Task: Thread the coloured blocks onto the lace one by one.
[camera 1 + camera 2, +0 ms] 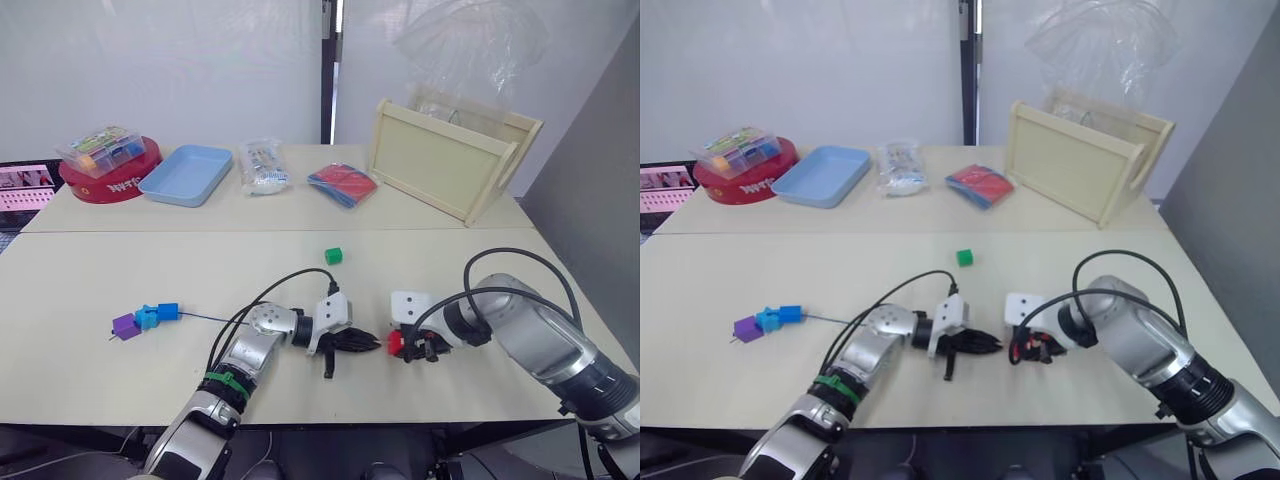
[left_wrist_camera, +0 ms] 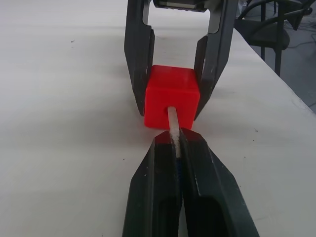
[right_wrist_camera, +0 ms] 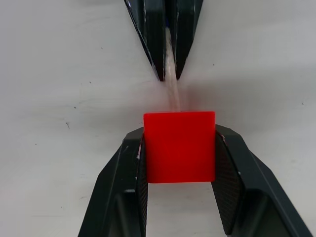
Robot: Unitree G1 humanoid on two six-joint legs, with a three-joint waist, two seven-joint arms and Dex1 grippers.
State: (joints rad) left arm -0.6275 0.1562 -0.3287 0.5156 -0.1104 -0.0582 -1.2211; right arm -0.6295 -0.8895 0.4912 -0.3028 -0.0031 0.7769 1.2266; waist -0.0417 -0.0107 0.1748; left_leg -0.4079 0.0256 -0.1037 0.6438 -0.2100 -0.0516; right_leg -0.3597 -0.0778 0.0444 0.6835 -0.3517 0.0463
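My right gripper [image 1: 402, 346] is shut on the red block [image 1: 395, 343], held low over the table. My left gripper [image 2: 173, 141] faces it, shut on the pale stiff tip [image 2: 172, 124] of the lace. The tip reaches into the hole in the red block [image 2: 171, 96]. The thin dark lace [image 1: 212, 319] trails away to the left across the table. Threaded on its far end sit the dark blue block [image 1: 168, 311], the light blue block [image 1: 147, 317] and the purple block [image 1: 125, 326]. The green block [image 1: 333, 256] lies loose farther back.
Along the back stand a red round tin [image 1: 118, 183] with a clear box on it, a blue tray [image 1: 187, 174], a clear bag [image 1: 263, 166], a red-and-blue packet [image 1: 342, 184] and a wooden crate [image 1: 450, 160].
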